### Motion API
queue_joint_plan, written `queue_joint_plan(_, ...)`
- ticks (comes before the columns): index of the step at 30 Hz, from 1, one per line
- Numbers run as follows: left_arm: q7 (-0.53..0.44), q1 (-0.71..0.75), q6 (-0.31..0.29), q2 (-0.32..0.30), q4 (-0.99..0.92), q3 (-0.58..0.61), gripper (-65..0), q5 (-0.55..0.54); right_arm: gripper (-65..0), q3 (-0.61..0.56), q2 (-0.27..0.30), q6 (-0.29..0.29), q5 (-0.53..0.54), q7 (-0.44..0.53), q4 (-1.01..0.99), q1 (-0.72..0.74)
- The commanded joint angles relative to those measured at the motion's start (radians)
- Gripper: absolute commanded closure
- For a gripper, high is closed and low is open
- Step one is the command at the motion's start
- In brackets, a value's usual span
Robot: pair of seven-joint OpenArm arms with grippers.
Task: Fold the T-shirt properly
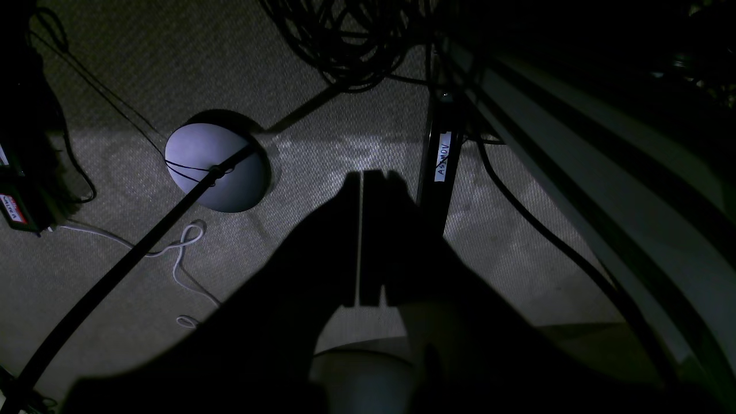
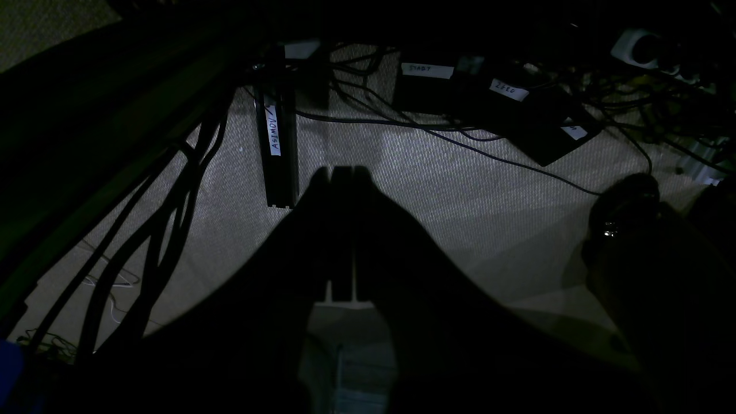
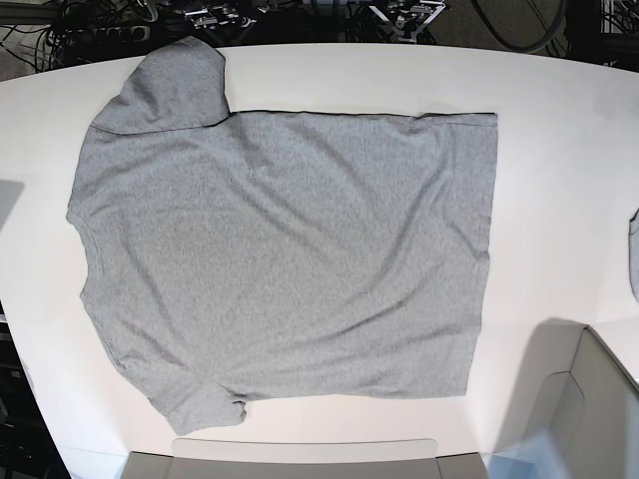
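Your base camera looks straight down from overhead on the white desk (image 3: 559, 150), taking in most of its top, with the far edge along the top of the picture. Both wrist cameras hang below desk height and face the dim carpeted floor (image 1: 322, 172) past each gripper. Each of them catches a black upright post bearing a white handwritten label (image 1: 443, 158) (image 2: 275, 135). Neither wrist view shares anything with the base view.

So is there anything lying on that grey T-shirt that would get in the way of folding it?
Nothing visible does. The T-shirt lies spread flat on the white table with nothing on it. A small grey scrap sits apart on the table, cut off by the picture's right edge.
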Motion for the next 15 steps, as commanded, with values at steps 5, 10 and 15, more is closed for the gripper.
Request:
queue_joint_plan(5, -0.003, 0.001, 0.004, 0.005, 0.001, -0.003, 0.0, 0.003, -0.2, -0.003, 0.003, 0.009, 0.0, 0.002, 0.004, 0.002)
queue_joint_plan(10, -0.003, 0.001, 0.004, 0.005, 0.001, -0.003, 0.0, 0.003, -0.2, -0.003, 0.003, 0.009, 0.0, 0.002, 0.004, 0.002)
queue_joint_plan(15, 0.006, 0.001, -0.004, -0.004, -0.001, 0.0, -0.1, 0.006, -0.2, 0.001, 0.006, 0.009, 0.0, 0.001, 0.0, -0.001)
